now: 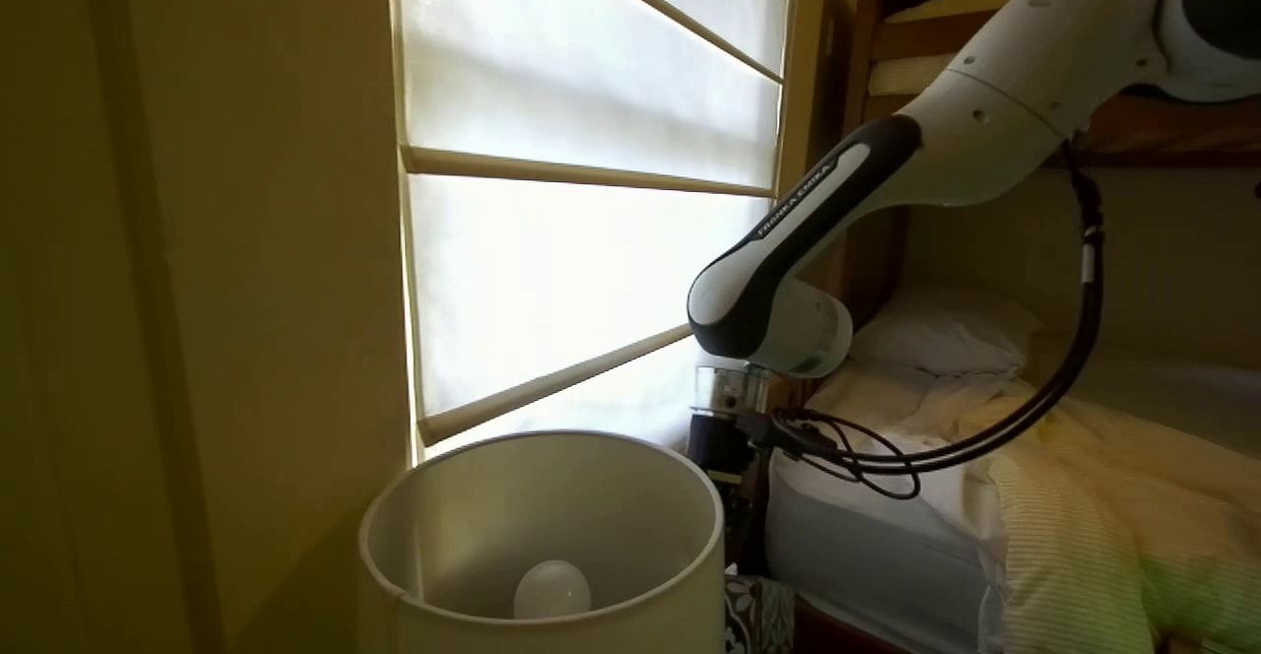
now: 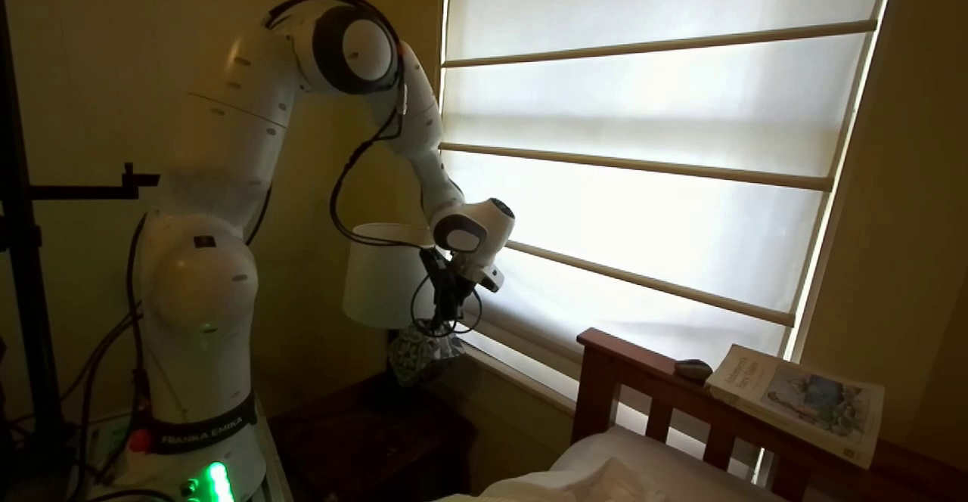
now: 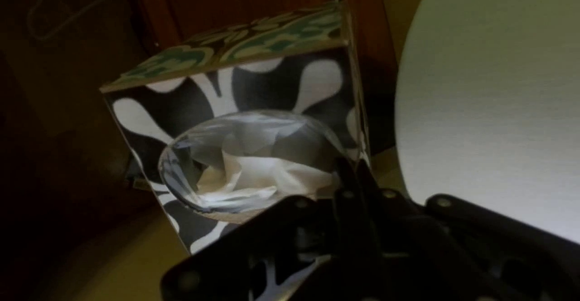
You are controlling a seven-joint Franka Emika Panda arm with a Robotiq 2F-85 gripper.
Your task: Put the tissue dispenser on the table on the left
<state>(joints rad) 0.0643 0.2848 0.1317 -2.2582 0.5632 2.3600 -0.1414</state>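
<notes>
Your pincer [image 3: 351,161] grips the tissue dispenser [image 3: 240,126] just past three o'clock; it tilts, apparently lifted. Lowering it onto the table [image 2: 367,430], toward seven o'clock, seems to remain.

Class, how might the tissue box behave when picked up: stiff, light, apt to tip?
The box is probably light: loose tissues show inside. It looks like thin card and may flex under the tool. Pinched near one edge, it might tilt or swing.

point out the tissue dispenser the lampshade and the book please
Tissue dispenser [image 3: 267,88]: in the wrist view, on its black-and-white face.
Lampshade [image 2: 386,279]: in an exterior view, on its outer wall.
Book [image 2: 800,404]: in an exterior view, on its front cover.
</notes>
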